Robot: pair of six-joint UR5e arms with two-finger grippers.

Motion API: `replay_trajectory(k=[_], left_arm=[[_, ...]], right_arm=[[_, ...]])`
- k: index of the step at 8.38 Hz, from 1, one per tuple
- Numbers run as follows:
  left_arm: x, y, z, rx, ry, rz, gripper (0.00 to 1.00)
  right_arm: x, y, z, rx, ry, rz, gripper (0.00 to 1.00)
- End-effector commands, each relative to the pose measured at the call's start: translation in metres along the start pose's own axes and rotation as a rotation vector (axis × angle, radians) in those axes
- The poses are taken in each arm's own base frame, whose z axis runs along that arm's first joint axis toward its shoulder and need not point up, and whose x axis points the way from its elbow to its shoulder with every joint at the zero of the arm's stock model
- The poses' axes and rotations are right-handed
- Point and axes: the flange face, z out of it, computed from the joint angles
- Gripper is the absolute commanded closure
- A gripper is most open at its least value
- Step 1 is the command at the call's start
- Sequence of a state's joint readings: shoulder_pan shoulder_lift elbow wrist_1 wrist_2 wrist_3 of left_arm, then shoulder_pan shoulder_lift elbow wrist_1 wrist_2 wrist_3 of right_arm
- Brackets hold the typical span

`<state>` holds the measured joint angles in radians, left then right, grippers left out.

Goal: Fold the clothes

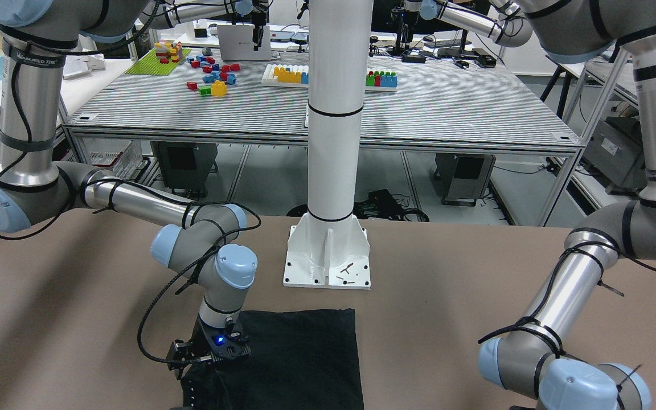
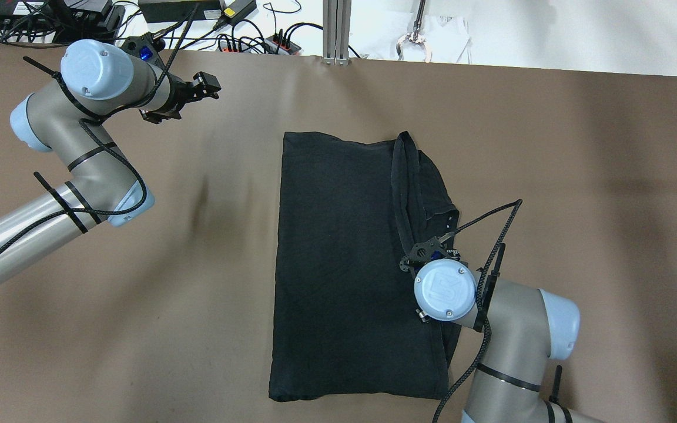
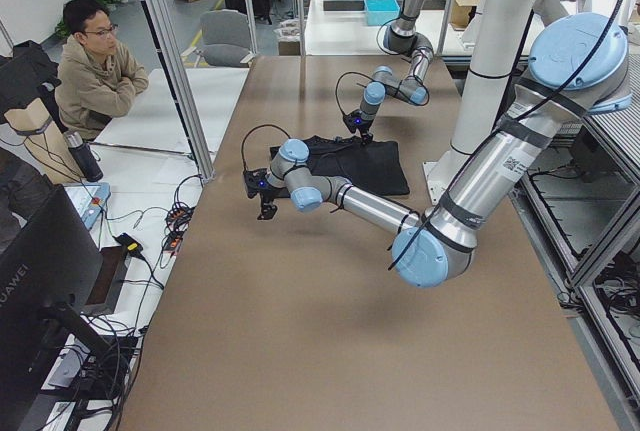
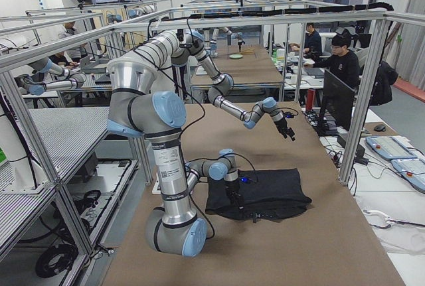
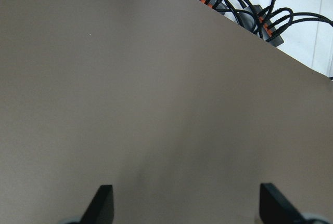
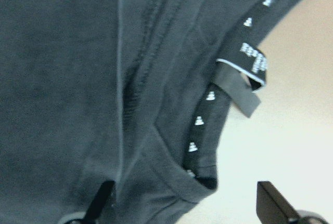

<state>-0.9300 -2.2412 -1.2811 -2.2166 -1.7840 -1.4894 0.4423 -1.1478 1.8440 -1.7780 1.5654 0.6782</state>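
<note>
Brown tabletop (image 2: pixel 579 205) holds a black T-shirt (image 2: pixel 338 252), partly folded lengthwise at centre. Right gripper (image 6: pixel 187 203) hovers spread open over its collar edge; left gripper (image 5: pixel 184 203) waits open, well apart. Next, probably pinching that edge to fold across

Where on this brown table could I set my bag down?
Bare brown table spreads to the robot's right of the black folded knit garment, and between the garment and the left arm. Crowded at the garment's right edge, where the right gripper hovers.
</note>
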Motion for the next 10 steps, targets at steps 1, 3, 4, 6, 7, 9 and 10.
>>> replay_trajectory(k=[1,3,4,6,7,9,10], left_arm=[[0.003,0.0,-0.001,0.0,0.004,0.001,0.0],[0.005,0.001,-0.001,-0.001,0.006,0.002,0.0],[0.005,0.001,-0.001,-0.001,0.006,0.002,0.0],[0.007,0.005,-0.001,-0.005,0.009,0.005,0.0],[0.009,0.006,-0.001,-0.006,0.011,0.006,0.0],[0.009,0.006,-0.001,-0.006,0.01,0.002,0.0],[0.009,0.006,-0.001,-0.006,0.011,0.0,0.0]], right_arm=[[0.05,0.009,0.018,0.011,0.023,-0.037,0.05],[0.055,-0.023,-0.016,0.013,-0.04,0.007,0.05],[0.046,-0.045,-0.038,0.021,-0.054,0.019,0.05],[0.024,-0.073,-0.039,0.018,-0.056,0.062,0.05],[0.014,-0.077,-0.038,0.011,-0.062,0.143,0.05],[-0.016,-0.084,-0.027,-0.01,-0.06,0.149,0.05],[-0.02,-0.085,-0.02,-0.005,-0.065,0.146,0.05]])
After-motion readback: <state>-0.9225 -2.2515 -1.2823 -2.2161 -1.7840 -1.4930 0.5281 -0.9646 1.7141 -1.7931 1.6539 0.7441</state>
